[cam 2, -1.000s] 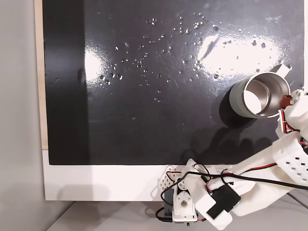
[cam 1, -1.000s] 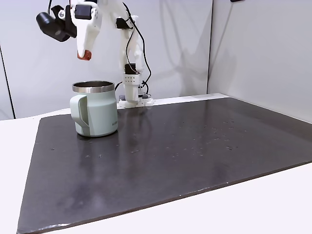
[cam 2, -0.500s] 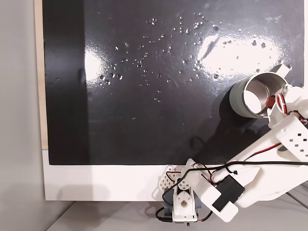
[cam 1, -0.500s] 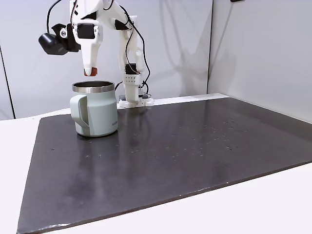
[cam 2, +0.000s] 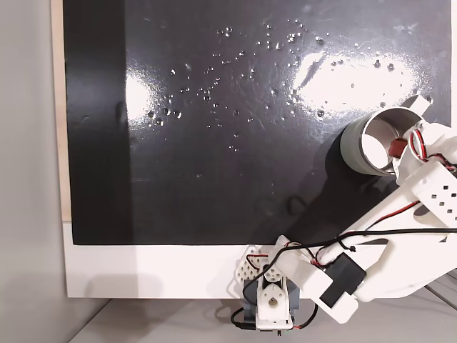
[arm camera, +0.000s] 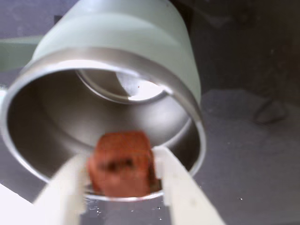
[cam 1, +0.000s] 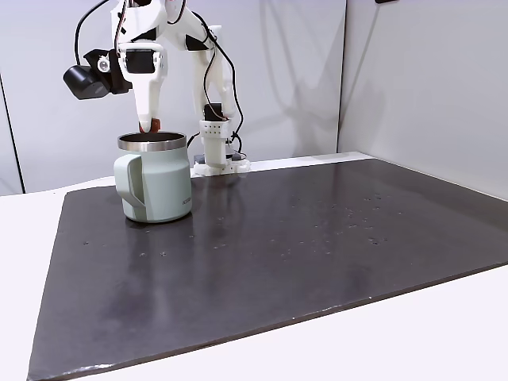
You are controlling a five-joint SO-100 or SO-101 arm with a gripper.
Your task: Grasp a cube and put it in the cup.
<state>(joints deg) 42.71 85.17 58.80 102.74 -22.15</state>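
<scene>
hand [arm camera: 123, 187] opening around the cube [arm camera: 123, 169] | cup [cam 1: 155, 187] directly beneath your fingertips, cube over the near rim rather than mid-mouth | risk: release here and the cube may clip the steel rim, bouncing onto the bench [cam 1: 317, 238]

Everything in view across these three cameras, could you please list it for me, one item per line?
cube: one, reddish-orange, held between the pincer's fingers just above the cup's open mouth.
cup: one, pale sage-green with a steel rim, upright on the mat near the arm's base, handle toward the camera in a fixed view.
mat: one, dark and glossy, covering most of the table.
table: one, white, showing around the mat.
arm: one, white with black motors and cables, reaching over the cup.
pincer: one, white, opening around the cube.
</scene>
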